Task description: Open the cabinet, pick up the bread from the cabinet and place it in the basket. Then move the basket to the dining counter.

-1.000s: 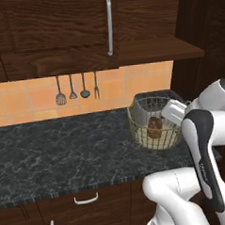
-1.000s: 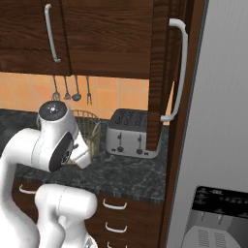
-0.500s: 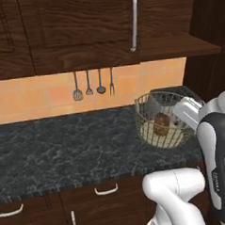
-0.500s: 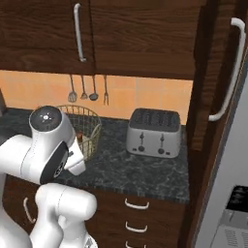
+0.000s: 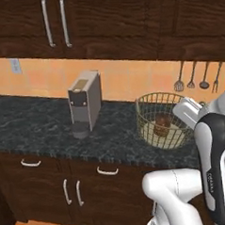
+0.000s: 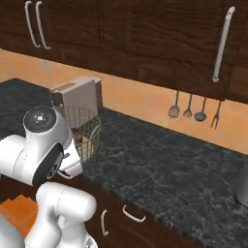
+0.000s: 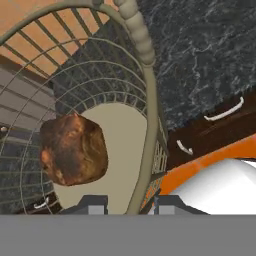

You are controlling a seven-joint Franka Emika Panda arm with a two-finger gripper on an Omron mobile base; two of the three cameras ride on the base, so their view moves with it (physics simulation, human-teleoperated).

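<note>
Hand view shows my end effector (image 7: pixel 124 202) clamped on the rim of the basket (image 7: pixel 149 125), one finger either side of the wire, so I can carry it. Bread (image 7: pixel 74 148) rests on its beige bottom, above the black surface (image 5: pixel 39 123).

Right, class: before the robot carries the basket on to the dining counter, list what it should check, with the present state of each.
1. Bread inside the basket: ok.
2. Gripper astride the basket's rim, one finger each side: ok.
3. Grip firm enough to carry: cannot tell.
4. Basket lifted off the black counter: ok.
5. Coffee machine apart from the basket: ok.
6. Dining counter within reach: cannot tell.
</note>
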